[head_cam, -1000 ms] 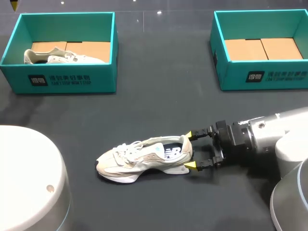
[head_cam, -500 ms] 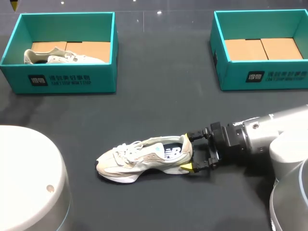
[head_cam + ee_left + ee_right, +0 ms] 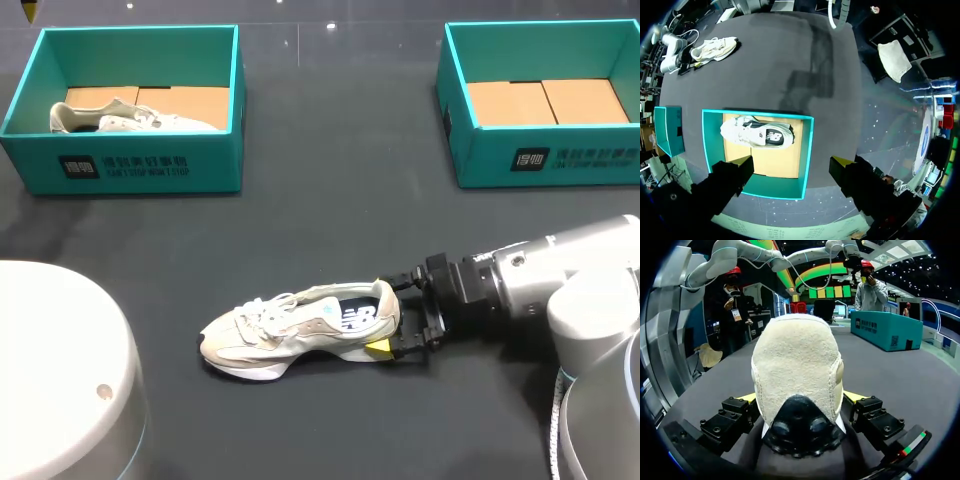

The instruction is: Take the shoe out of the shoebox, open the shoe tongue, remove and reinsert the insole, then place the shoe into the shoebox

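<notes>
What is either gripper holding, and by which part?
Nothing gripped: the right gripper straddles the heel of the shoe, fingers open; the left gripper is open, empty.

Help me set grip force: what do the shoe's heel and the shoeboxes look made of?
Shoe heel: soft, fuzzy cream textile, perhaps suede or fleece, by its nap; black heel piece looks like matte rubber. Shoeboxes: matte teal cardboard, judging by brown flaps inside.

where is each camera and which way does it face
Head: above, behind the robot, facing down on the dark table; right arm shows, right pincer at the cream fabric sneaker.
Left wrist: high, facing down into a teal cardboard shoebox; open left pincer shows.
Right wrist: table level, facing that sneaker's heel; right pincer shows.
All three share the sneaker.
</notes>
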Action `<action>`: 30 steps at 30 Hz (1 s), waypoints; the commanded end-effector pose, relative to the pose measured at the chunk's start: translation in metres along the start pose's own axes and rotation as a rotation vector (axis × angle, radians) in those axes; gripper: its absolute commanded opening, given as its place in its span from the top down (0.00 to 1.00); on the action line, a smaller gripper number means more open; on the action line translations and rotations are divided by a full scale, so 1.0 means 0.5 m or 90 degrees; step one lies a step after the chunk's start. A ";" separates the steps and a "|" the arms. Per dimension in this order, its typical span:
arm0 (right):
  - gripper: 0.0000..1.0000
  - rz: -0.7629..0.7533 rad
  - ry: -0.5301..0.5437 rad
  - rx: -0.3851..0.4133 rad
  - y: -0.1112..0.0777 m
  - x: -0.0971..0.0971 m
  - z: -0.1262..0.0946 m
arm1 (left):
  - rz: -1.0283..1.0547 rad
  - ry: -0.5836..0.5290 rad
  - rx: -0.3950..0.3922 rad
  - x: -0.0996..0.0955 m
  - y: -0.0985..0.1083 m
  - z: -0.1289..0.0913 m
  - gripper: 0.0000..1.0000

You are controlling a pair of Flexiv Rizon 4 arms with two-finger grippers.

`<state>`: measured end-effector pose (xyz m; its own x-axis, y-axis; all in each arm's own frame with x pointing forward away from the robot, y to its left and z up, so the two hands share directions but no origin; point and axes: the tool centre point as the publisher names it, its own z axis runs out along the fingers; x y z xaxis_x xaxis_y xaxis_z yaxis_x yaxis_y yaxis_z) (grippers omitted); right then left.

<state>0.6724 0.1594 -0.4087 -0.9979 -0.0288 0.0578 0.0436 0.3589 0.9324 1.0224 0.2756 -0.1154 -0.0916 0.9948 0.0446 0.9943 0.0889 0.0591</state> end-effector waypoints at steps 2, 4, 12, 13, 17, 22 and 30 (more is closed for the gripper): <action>0.00 0.004 0.001 0.005 -0.001 -0.001 0.011 | 0.000 0.001 -0.001 0.000 -0.002 -0.001 0.00; 0.00 0.004 0.001 0.005 -0.001 -0.001 0.013 | 0.000 0.001 -0.001 0.000 -0.002 -0.001 0.00; 0.00 0.003 0.004 0.003 -0.002 -0.001 0.024 | 0.000 0.001 -0.001 0.000 -0.002 -0.001 0.00; 0.00 0.003 0.005 0.002 -0.002 0.000 0.025 | 0.000 0.001 -0.001 0.000 -0.002 -0.001 0.00; 0.00 0.000 0.007 0.002 -0.003 0.001 0.028 | 0.000 0.001 -0.001 0.000 -0.002 -0.001 0.00; 0.27 0.000 0.009 0.002 -0.006 0.003 0.032 | 0.000 0.001 -0.001 0.000 -0.002 -0.001 0.00; 0.97 0.003 0.009 0.003 -0.010 0.007 0.034 | 0.000 0.001 -0.001 0.000 -0.002 -0.001 0.00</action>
<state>0.6703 0.1698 -0.4161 -0.9970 -0.0419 0.0657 0.0464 0.3584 0.9324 1.0224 0.2756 -0.1154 -0.0916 0.9948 0.0446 0.9943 0.0889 0.0591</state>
